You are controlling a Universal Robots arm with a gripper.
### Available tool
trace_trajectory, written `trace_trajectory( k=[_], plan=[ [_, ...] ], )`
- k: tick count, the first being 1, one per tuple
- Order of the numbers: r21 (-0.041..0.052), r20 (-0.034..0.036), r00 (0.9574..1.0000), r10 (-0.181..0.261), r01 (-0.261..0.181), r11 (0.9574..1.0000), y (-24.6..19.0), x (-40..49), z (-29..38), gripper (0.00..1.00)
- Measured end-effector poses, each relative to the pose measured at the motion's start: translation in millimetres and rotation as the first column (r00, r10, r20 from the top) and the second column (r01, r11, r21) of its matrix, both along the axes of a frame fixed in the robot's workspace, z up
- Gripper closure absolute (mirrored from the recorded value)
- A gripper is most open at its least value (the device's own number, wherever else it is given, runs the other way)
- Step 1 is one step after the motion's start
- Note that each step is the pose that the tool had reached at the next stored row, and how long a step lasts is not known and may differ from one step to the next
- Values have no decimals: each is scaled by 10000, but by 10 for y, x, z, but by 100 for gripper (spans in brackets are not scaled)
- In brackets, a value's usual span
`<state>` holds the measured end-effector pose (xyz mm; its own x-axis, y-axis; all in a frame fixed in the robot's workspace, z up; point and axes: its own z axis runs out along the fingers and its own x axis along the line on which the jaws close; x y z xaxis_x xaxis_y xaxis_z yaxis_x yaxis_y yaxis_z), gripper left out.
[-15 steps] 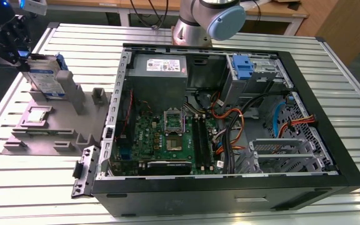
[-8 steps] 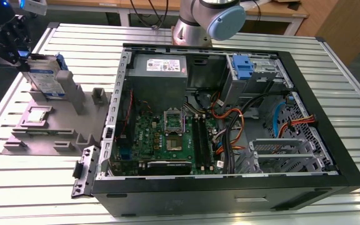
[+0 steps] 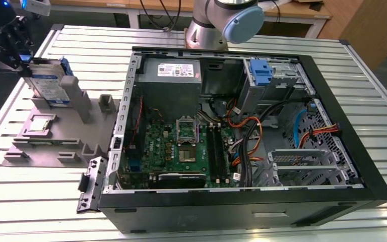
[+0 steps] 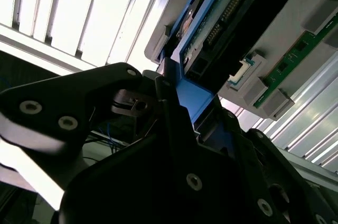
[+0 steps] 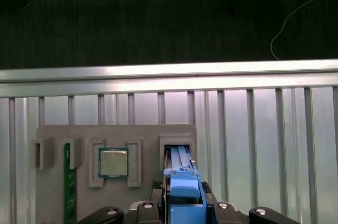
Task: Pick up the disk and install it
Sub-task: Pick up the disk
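The disk, silver-grey with a white-and-blue label and a blue frame, stands on edge in a slot of the grey fixture at the exterior view's left. My gripper is at its upper end, shut on the blue frame. In the first wrist view the blue frame runs from between my fingers into the fixture's slot. The second wrist view has the disk's connector edge and blue frame clamped by my black fingers. Whether the disk has lifted from the slot I cannot tell.
The open computer case lies to the exterior view's right, with a blue bracket in an upper bay, a metal cage, orange and blue cables and the motherboard. A processor and a green memory stick rest in the fixture.
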<state>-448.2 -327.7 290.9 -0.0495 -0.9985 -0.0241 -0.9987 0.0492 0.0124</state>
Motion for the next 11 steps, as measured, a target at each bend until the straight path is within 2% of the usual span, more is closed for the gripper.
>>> trace_trajectory(
  k=[5, 11],
  plan=[
    [1, 2, 10000, 29, -29, 10000, 0, 0, 4, 63],
    [-15, 1, 10000, 29, -29, 10000, 0, 0, 45, 63]
  ],
)
